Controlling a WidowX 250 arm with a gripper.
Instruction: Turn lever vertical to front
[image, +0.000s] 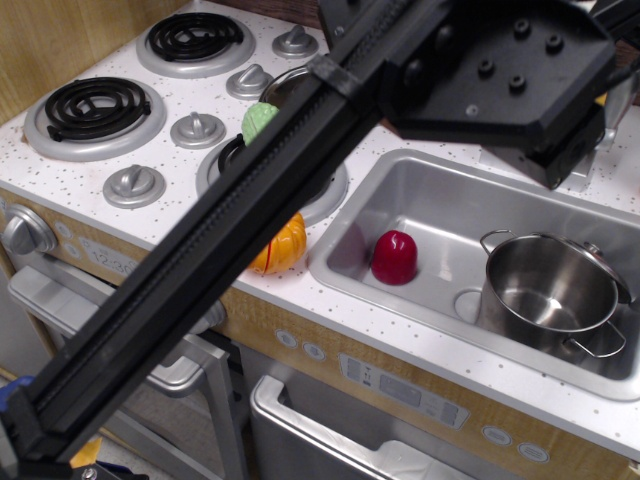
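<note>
My black arm (250, 250) crosses the view from bottom left to top right. Its black wrist block (500, 70) hangs over the back right of the counter, behind the sink. The gripper's fingers are hidden behind this block, so I cannot tell whether they are open or shut. Only a strip of the silver faucet column (624, 95) shows at the right edge. The lever and most of the faucet's base plate are hidden behind the block.
The steel sink (440, 200) holds a red object (394, 257) and a steel pot (550, 295). An orange pumpkin-like toy (282, 245) lies at the counter's front. A green object (260, 120) sits by the burners (95, 108) and stove knobs (133, 183).
</note>
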